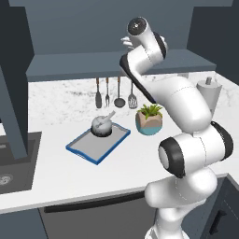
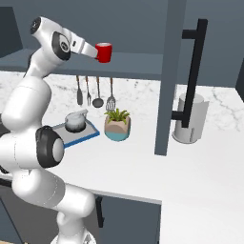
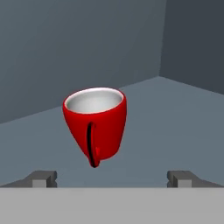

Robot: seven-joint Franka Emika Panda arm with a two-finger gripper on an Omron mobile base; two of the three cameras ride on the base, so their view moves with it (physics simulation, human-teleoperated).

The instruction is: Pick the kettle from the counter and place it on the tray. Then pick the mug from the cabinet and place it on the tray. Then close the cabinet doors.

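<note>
The white marble desk carried one blue-rimmed tray, and the one grey kettle already sat on the tray's far end, so the first step looked finished and the mug step was in hand. Above the desk, the one slate-blue cabinet stood with its doors swung out; one door with its black bar handle rose at the right of the right base view, and another door panel at the left of the left base view. The arm reached up to the cabinet shelf, where the one red mug stood, its handle turned toward the camera. The end effector was spread fully open and empty, near the mug and not yet around it. The next move probably called for advancing until the fingers straddled the mug, then closing. One potted plant, one tall grey canister and four hanging utensils stood by.
</note>
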